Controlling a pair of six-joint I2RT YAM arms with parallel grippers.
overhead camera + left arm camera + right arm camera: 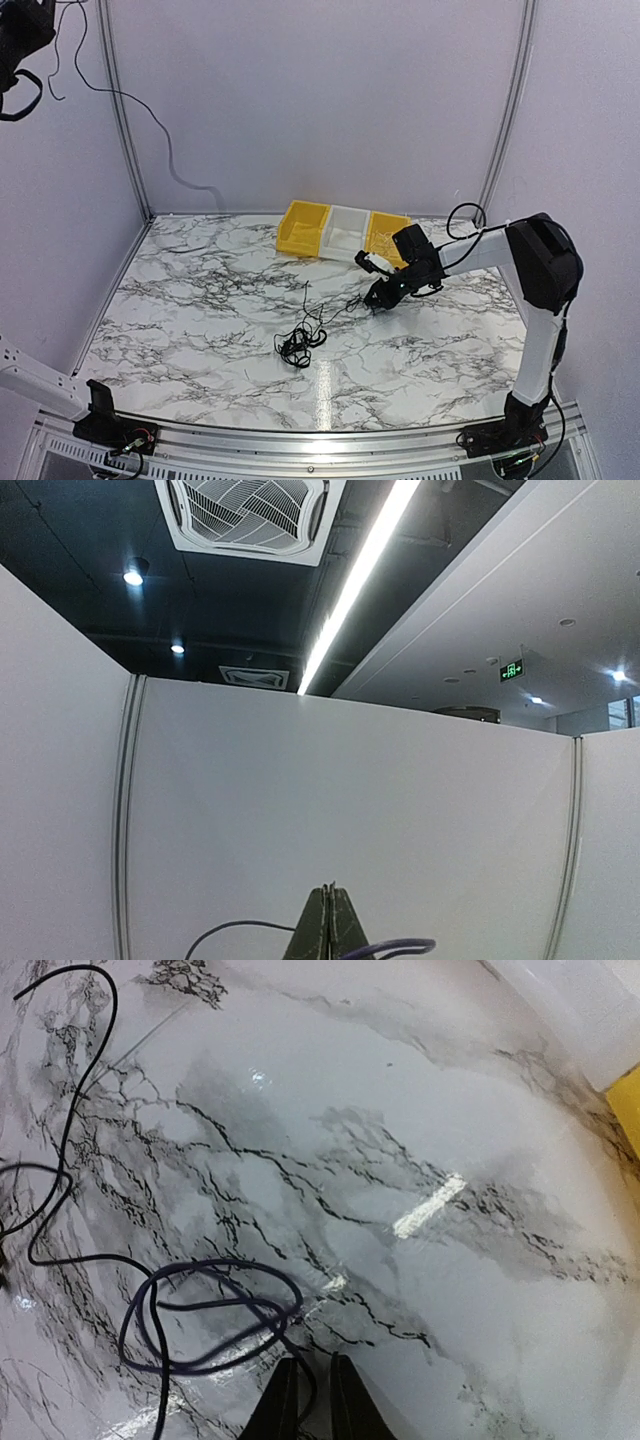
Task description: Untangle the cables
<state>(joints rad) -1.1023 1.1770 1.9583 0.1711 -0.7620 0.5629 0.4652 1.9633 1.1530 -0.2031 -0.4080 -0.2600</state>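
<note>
The separating step is judged to be in hand. The cables are seen as a small dark knot near the middle of the desk, with one strand led off toward the right fingers. The knot is not yet undone, so little of the task is judged to be finished. In the right wrist view a loose loop of that strand is laid flat on the marble just before these fingers, and the strand is run up to their tips. They are held nearly together, with only a slim gap between them. Whether the strand is pinched in that gap or merely lies beside it cannot be told. The left fingers are pressed together, a dark cable is held in them, and they are pointed up at the ceiling. For the next move a firm pinch on the strand is called for, followed by a slow pull away from the knot, toward the row of bins, so that the loop is drawn out and not tightened; the knot may need to be pinned by the left fingers
</note>
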